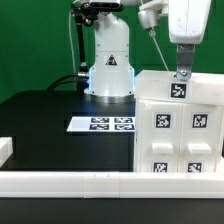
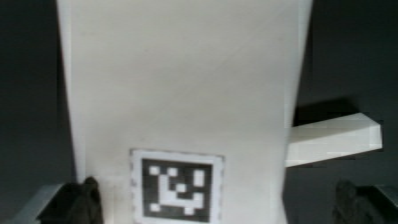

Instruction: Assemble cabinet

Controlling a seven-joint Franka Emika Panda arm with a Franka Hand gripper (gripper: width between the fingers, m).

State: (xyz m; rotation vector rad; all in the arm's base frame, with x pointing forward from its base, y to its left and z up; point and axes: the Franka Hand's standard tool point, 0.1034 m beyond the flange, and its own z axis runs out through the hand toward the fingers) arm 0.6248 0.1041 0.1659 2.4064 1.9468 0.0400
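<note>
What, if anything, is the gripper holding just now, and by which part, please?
Nothing just now. The gripper is down at the top of the cabinet, its fingers straddling a tagged white panel, but no contact shows.

End effector [image 1: 182,72] at top edge of tagged cabinet [image 1: 178,130]; marker board [image 1: 102,124] on black table [image 1: 50,120].

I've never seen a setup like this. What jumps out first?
The big white cabinet at the exterior view's right, its face covered in black-and-white square tags. The robot's pincer hangs right at its top edge. On the black table, a flat marker board lies before the arm's white base.
</note>
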